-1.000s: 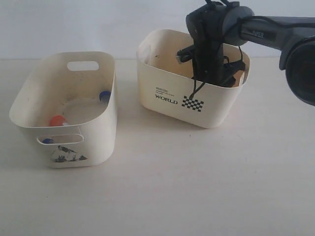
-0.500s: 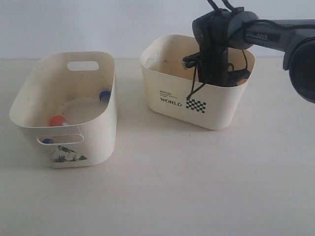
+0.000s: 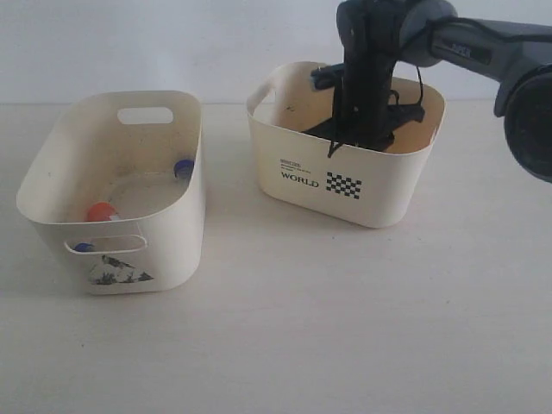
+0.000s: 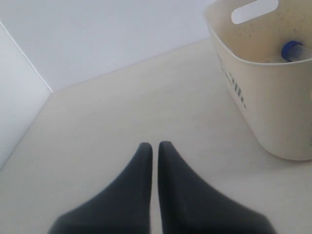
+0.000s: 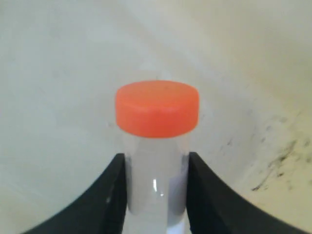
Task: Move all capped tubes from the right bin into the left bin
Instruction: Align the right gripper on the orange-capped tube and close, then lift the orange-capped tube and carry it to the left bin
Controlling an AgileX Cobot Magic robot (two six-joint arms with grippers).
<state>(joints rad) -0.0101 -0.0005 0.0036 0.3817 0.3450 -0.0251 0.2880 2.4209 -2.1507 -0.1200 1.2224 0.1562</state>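
Read "WORLD" in black beside a checkered patch on the right bin [image 3: 392, 194]; smaller print above unreadable. Found the right hand [image 5: 156, 160] clamped, seemingly, on an orange-capped tube [image 5: 157, 141] inside it, lengthwise between the fingers [image 5: 109, 195], cap outward, base cut off. Saw the left hand [image 4: 155, 146] pressed together beside the left bin [image 4: 265, 102].

The right gripper's [image 5: 156, 158] fingertips sit hidden behind the right bin's [image 3: 379, 194] wall in the exterior view; between the fingers [image 5: 109, 195], the orange-capped tube's [image 5: 157, 187] lower end runs off the right wrist view's edge
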